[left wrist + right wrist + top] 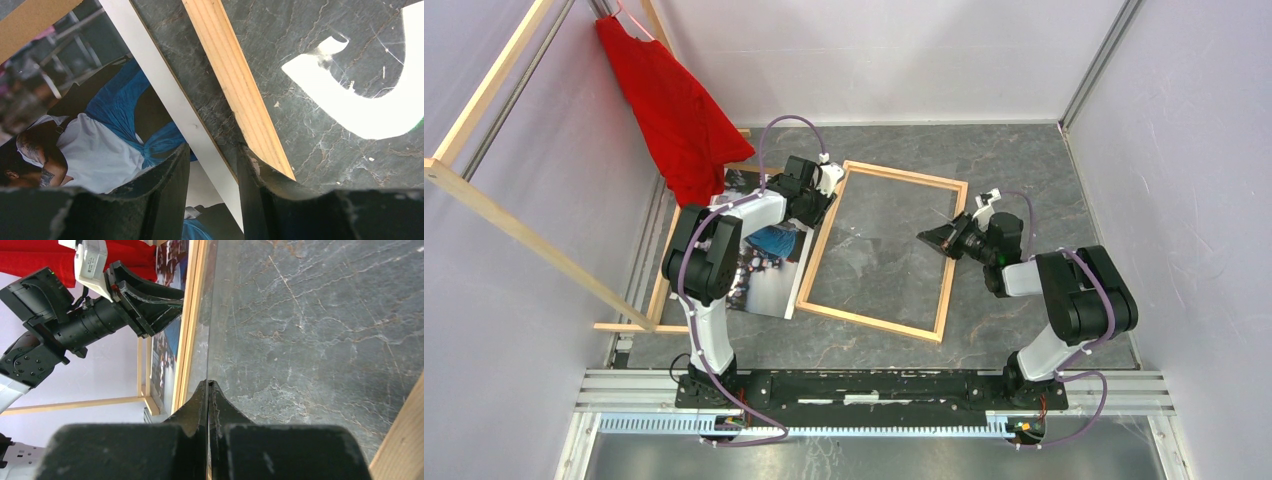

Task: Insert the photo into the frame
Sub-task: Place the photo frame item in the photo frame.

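photo is flat on the surface, print side up, just left of the frame and outside it, partly under the left arm. In the left wrist view a brown board shows past its far corner. My read on handling: thin paper, light and floppy, so it will sag or crease if lifted by 1 corner and will slide easily on the smooth stone-look top. The white border is the place to grab, at the long edge facing the frame, so the printed area doesn't get marked. left gripper is there now, its 2 fingers spread partway and straddling that border, 1 over the print and 1 next to the frame's left bar. Nothing is clamped as far as I can see. right gripper is inside the frame opening with its fingers pressed together. A thin clear edge runs straight up from the tips, maybe a pane, but I can't tell if it's pinched. The frame is the only container here, and it holds no photo, just bare surface showing through. It's light wood with thin bars, so it's stiff but easy to nudge out of place.
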